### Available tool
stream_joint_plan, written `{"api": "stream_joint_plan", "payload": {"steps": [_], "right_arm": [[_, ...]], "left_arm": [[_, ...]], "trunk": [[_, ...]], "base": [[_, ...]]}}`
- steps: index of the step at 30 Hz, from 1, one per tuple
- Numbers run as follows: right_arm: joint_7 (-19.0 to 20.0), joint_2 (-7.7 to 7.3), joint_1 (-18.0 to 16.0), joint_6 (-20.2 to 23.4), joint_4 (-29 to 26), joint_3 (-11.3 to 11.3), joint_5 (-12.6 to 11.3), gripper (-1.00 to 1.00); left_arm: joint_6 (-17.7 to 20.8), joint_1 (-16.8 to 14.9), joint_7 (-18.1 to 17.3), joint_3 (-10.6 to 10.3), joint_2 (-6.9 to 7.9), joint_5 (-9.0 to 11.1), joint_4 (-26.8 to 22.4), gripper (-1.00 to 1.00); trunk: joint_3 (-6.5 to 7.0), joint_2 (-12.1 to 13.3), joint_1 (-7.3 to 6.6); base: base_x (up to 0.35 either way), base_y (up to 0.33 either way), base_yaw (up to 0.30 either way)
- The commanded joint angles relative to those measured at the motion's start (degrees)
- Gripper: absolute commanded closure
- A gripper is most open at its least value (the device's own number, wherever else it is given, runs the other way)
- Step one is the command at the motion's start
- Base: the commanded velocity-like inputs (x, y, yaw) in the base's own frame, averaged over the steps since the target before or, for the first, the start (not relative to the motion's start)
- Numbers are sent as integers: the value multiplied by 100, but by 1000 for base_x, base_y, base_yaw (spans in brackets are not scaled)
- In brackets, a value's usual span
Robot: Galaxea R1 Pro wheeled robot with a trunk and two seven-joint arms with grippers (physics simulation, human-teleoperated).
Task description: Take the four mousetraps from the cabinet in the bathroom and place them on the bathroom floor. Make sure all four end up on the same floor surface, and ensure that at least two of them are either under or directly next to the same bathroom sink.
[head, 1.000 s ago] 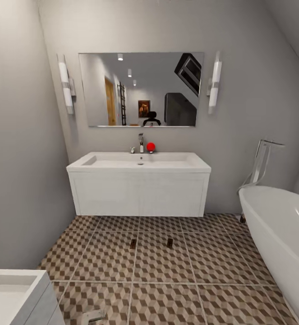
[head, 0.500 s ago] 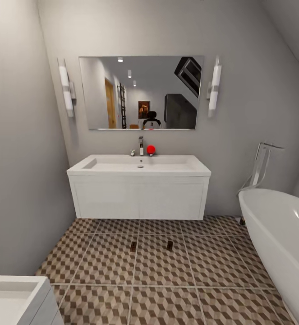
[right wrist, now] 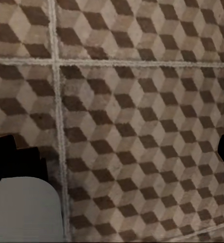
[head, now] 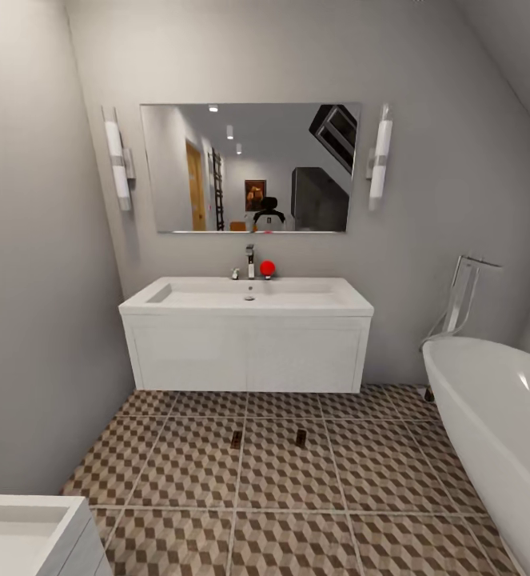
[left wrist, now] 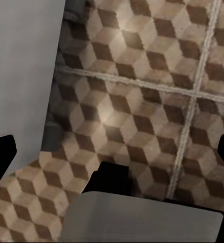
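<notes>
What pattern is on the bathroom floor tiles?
Brown, beige and white 3D cubes on the bathroom floor; clearest in the right wrist view.

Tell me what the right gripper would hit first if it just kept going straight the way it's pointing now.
The right gripper points down at the bathroom floor, so the cube-patterned tiles would most likely be the first thing it meets. Nothing shows between its open fingers and the floor, though how far off the tiles are is unclear.

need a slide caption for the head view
Two mousetraps lie on the patterned bathroom floor in front of the white sink, bathtub at right.
</notes>
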Motion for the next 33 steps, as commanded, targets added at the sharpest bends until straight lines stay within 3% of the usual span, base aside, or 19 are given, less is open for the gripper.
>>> {"api": "stream_joint_plan", "payload": {"steps": [1,8,22,33], "right_arm": [[1,6,38,-30,19,20,6,-100],[50,58,248,-24,21,17,5,-100],[76,70,358,-23,22,9,3,-100],[122,62,377,-30,15,8,5,-100]], "left_arm": [[-16,29,22,46,-3,-61,5,-100],[-18,208,20,48,-8,-62,5,-100],[-24,301,16,51,-26,-63,5,-100],[-19,307,-58,51,-28,-63,5,-100]], "trunk": [[-6,-3,-1],[-6,-3,-1],[-6,-3,-1],[-6,-3,-1]], "base": [[0,0,0],[0,0,0],[0,0,7],[0,0,194]]}}
